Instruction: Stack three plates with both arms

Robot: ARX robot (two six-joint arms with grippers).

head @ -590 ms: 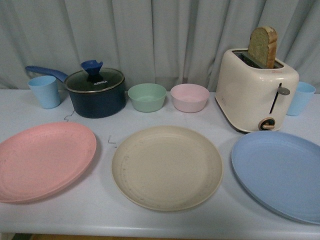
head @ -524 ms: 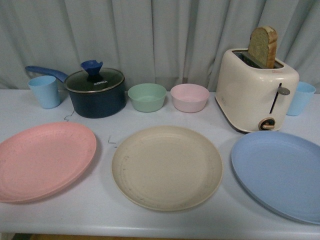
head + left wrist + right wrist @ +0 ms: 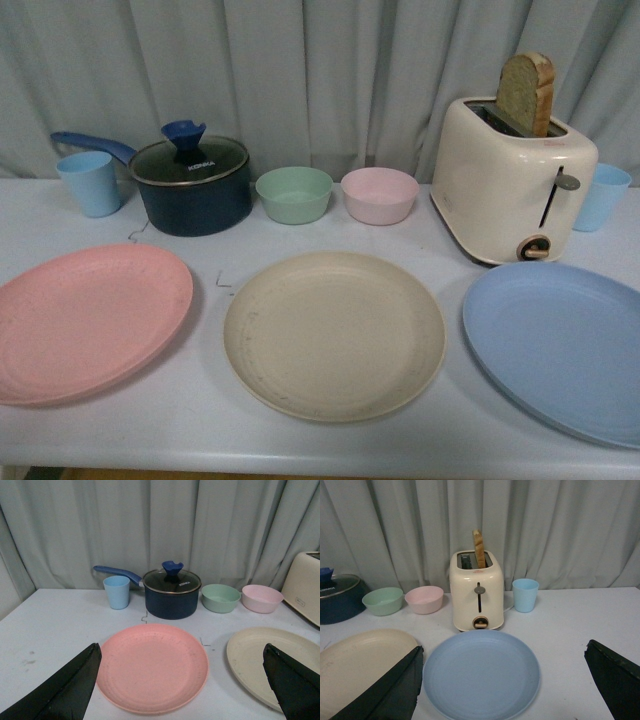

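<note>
Three plates lie in a row on the white table: the pink plate (image 3: 88, 320) at the left, the beige plate (image 3: 334, 333) in the middle, the blue plate (image 3: 565, 345) at the right. None touches another. Neither arm shows in the front view. In the left wrist view my left gripper (image 3: 182, 680) hangs open above the near side of the pink plate (image 3: 152, 666), nothing between its fingers, with the beige plate (image 3: 267, 657) beside it. My right gripper (image 3: 505, 680) is open over the blue plate (image 3: 481, 674), also empty, and the beige plate (image 3: 360, 662) lies beside that.
Along the back stand a light blue cup (image 3: 90, 183), a dark blue lidded saucepan (image 3: 192, 183), a green bowl (image 3: 294, 194), a pink bowl (image 3: 380, 195), a cream toaster (image 3: 510, 180) holding a bread slice, and another blue cup (image 3: 603, 196). A grey curtain hangs behind.
</note>
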